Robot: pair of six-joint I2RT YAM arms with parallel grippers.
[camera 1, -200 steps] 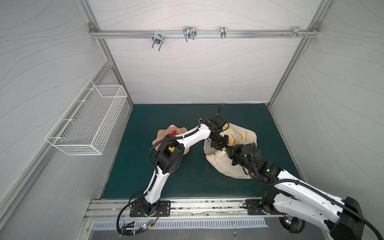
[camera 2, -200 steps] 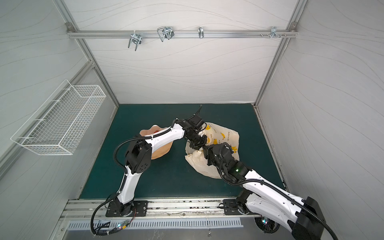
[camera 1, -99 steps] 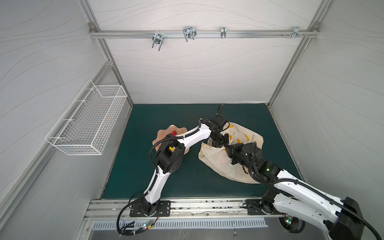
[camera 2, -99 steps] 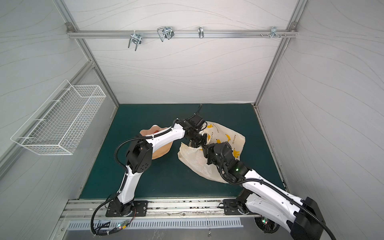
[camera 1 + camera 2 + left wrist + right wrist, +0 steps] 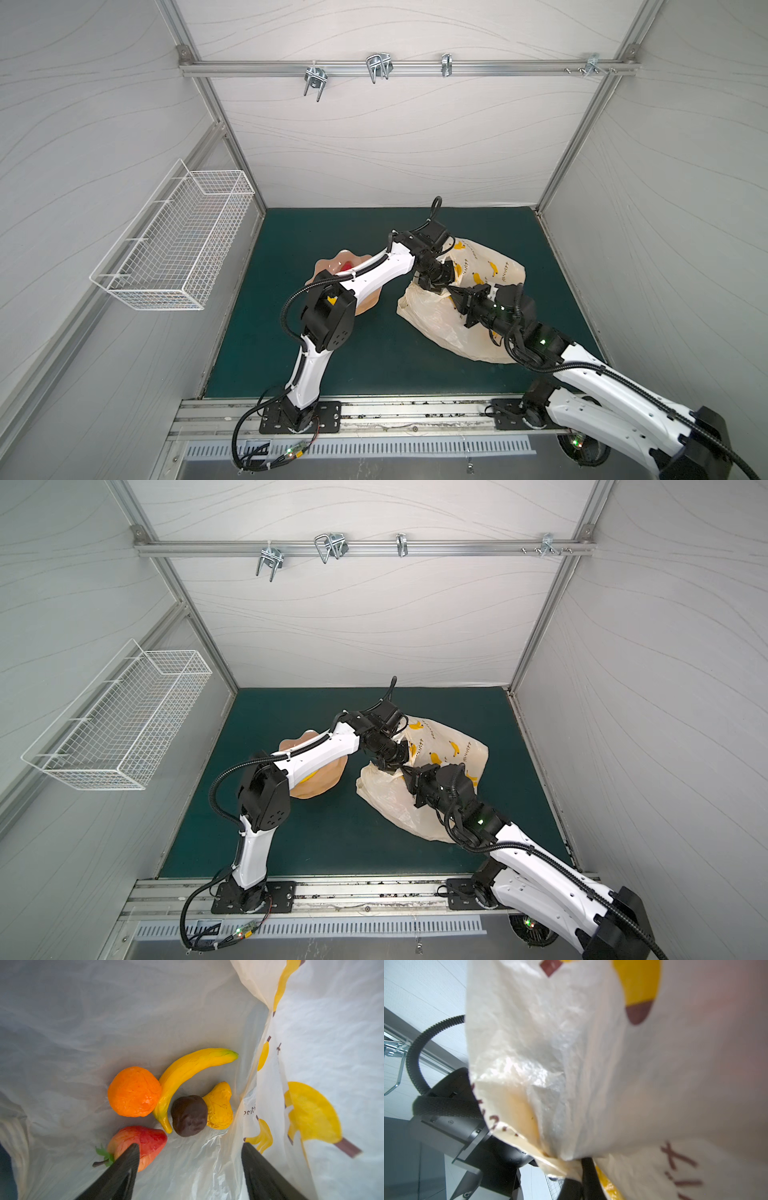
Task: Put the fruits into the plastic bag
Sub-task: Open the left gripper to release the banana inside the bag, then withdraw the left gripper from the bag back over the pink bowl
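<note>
- Dark green flat mat (image 5: 374, 357) forms the work surface, closed in by white wall panels (image 5: 395, 145) on 3 sides.
- 2 things lie directly on it, seen in both top views.
- Thin, crinkly cream plastic bag (image 5: 432, 328) with yellow banana prints: right of centre, slumped.
- Wavy-edged peach-pink dish (image 5: 311, 789): left of centre, partly hidden; bare mat separates it from the bag.

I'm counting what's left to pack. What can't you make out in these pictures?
Dish: in both top views the left arm covers much of it; only bits of yellow and, in the top left view, a red piece show, too small to name.
Bag contents: in both top views, hidden by its own wall.
Strawberry: left wrist view, partly behind a left gripper finger.
Right gripper fingertips: right wrist view, mostly covered by the bag, blurred up close.
</note>
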